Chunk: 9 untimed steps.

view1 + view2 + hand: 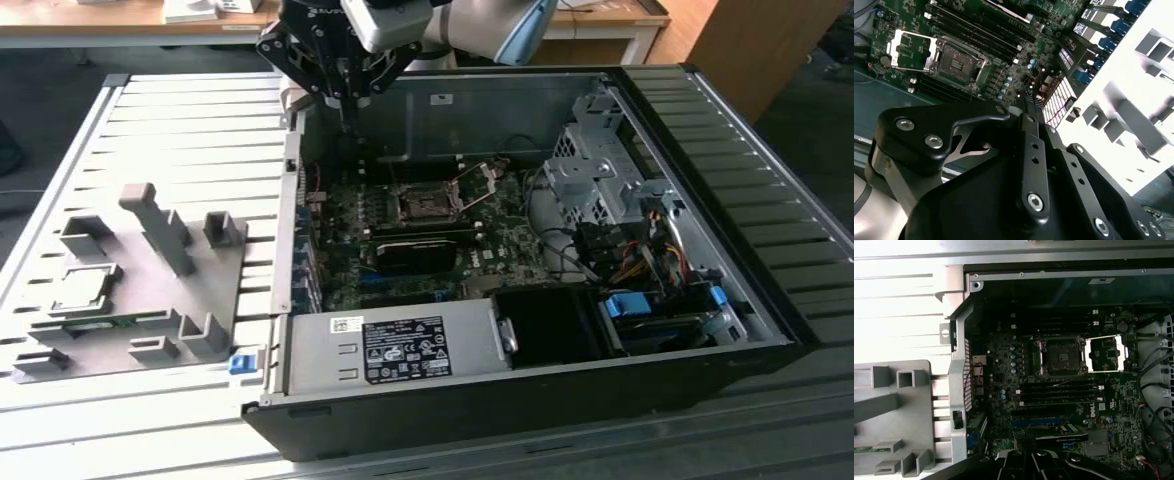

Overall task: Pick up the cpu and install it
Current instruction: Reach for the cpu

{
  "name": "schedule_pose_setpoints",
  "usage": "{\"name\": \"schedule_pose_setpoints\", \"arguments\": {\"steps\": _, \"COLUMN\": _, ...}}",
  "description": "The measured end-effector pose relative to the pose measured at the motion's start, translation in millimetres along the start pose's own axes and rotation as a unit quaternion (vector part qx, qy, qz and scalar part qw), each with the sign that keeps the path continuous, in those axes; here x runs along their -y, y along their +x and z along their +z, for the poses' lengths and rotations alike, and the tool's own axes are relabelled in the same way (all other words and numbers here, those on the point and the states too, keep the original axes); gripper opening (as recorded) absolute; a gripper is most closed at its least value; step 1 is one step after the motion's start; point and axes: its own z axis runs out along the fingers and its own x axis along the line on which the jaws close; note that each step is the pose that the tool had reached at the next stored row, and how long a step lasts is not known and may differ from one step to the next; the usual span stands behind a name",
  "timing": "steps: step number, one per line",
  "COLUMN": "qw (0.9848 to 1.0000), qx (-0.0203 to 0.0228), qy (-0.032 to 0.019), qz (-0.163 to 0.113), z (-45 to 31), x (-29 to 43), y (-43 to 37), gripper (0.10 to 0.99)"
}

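The cpu [83, 289], a small silvery square chip, lies flat on the grey holder plate [147, 300] at the exterior view's left, outside the computer case. My gripper [344, 128] hangs above the case's rear left corner, far from the chip, over the motherboard's edge. In the second wrist view its slim black fingers [1030, 107] meet at the tips, shut with nothing between them. The motherboard's socket [427, 205] [959, 62] [1061, 356] stands bare, and its metal lid frame [1106, 352] is swung open beside it.
The open black computer case [747, 300] holds a power supply [400, 350], drive cage [601, 170] and loose cables [627, 255]. Memory slots [1059, 390] flank the socket. Upright grey posts [154, 225] rise from the holder plate, and a green memory stick [869, 450] rests in it.
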Motion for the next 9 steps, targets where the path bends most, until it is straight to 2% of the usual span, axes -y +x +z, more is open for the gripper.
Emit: {"name": "schedule_pose_setpoints", "arguments": {"steps": 9, "qw": 1.0000, "qx": 0.0000, "qy": 0.0000, "qz": 0.000, "z": 0.0, "x": 0.2, "y": 2.1, "gripper": 0.106}}
